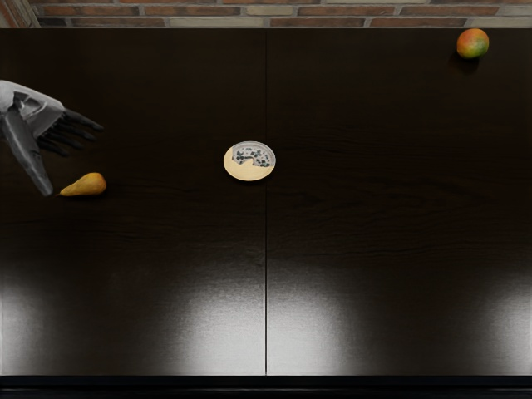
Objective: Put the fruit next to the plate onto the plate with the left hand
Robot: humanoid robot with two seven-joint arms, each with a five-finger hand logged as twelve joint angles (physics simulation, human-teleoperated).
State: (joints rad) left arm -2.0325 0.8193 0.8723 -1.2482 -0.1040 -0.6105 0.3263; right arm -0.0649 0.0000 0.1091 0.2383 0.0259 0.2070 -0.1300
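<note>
The bare front of the dark bench (266,316) holds nothing. Further back, at the left, a yellow pear (84,184) lies on its side. Its long axis runs roughly left to right, with the narrow stem end toward the left edge and the fat end toward the plate. The left hand (33,125) hovers just behind and left of it, its dark fingers (79,125) spread open and empty, pointing right. One long grey digit reaches down, its tip just beside the pear's narrow end; I cannot tell whether they touch. The coming move likely calls for the hand to drop forward over the pear. The plate (241,174) sits well apart to the right, mid-bench. A round orange-green fruit (472,43) rests at the far right corner, beyond this hand's natural side.
</note>
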